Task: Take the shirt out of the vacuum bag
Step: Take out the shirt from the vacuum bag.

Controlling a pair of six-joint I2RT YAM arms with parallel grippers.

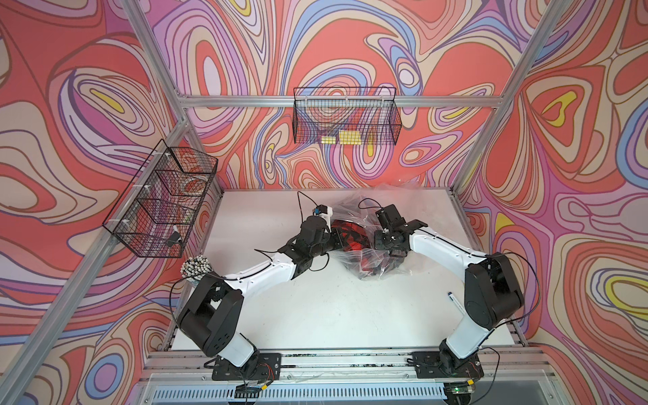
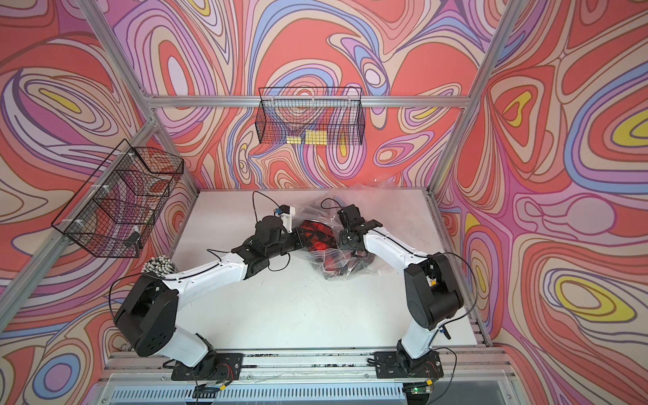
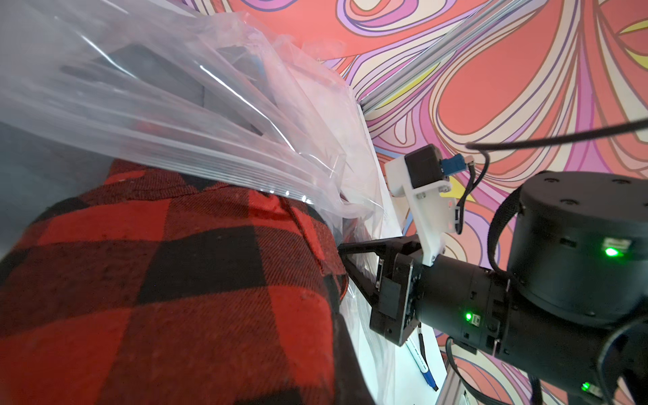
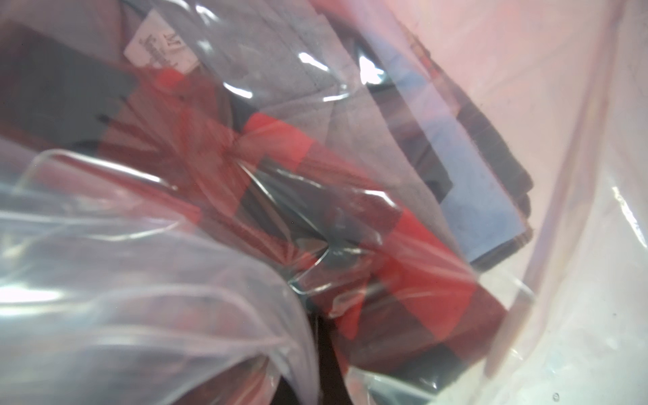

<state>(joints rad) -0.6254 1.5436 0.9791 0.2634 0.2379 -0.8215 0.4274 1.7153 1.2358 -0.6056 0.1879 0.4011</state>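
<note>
- Red-and-black shirt (image 3: pixel 157 280) is bulging right up against the left wrist lens, poking partly out of the vacuum bag (image 1: pixel 350 210), which is lying on the surface (image 1: pixel 315 315) just below the frame's centre.
- Left tool (image 1: pixel 338 236) and right tool (image 1: pixel 378 243) are both clamping shut; I can't tell on what.
- Cloth and film pinched together could be dragging the bag along.
- Slick plastic could be slipping free.

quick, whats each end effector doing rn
left end effector: closed, apparently on the shirt
right end effector: closed, pinching the vacuum bag
</note>
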